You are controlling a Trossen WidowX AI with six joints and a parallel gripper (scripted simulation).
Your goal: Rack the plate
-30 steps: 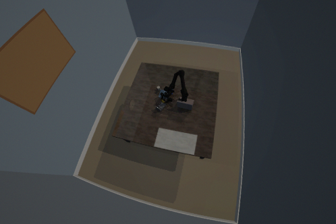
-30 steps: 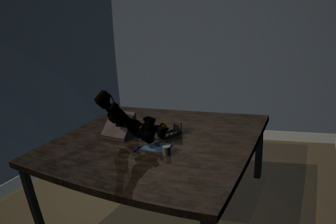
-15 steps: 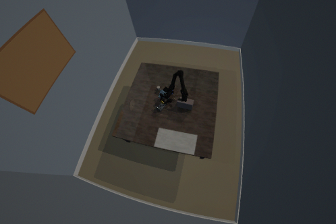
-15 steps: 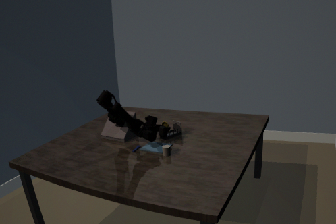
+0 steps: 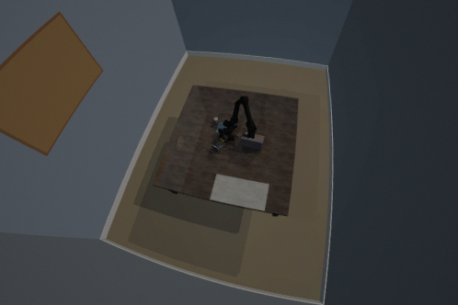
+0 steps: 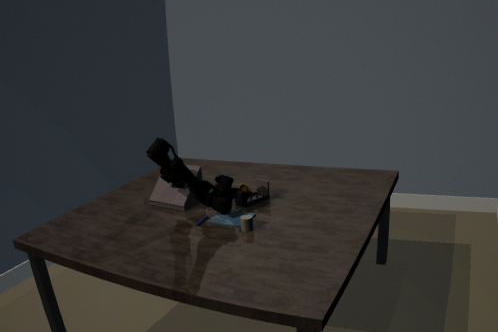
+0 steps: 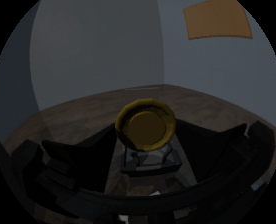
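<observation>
The small yellow plate [image 5: 222,141] [image 6: 244,188] [image 7: 146,130] is held across its rim, its round face turned to the wrist camera. My gripper [image 7: 145,124] is shut on it, one dark finger at each side. The dark dish rack [image 6: 256,203] [image 7: 151,171] stands on the table just beyond the gripper. In the wrist view the plate's lower edge overlaps the far part of the rack. Whether the plate is above the rack or between its rails cannot be told. The plate hides part of the rails, and the arm hides part of the rack in the exterior view.
A light blue flat piece [image 5: 221,127] [image 6: 227,219] and a pale cup [image 5: 215,119] [image 6: 246,223] are near the arm. A blue pen-like thing [image 6: 202,220] lies beside them. A grey slanted block [image 5: 252,143] [image 6: 167,195] stands by the arm's base. A white sheet [image 5: 240,192] lies at the table's edge.
</observation>
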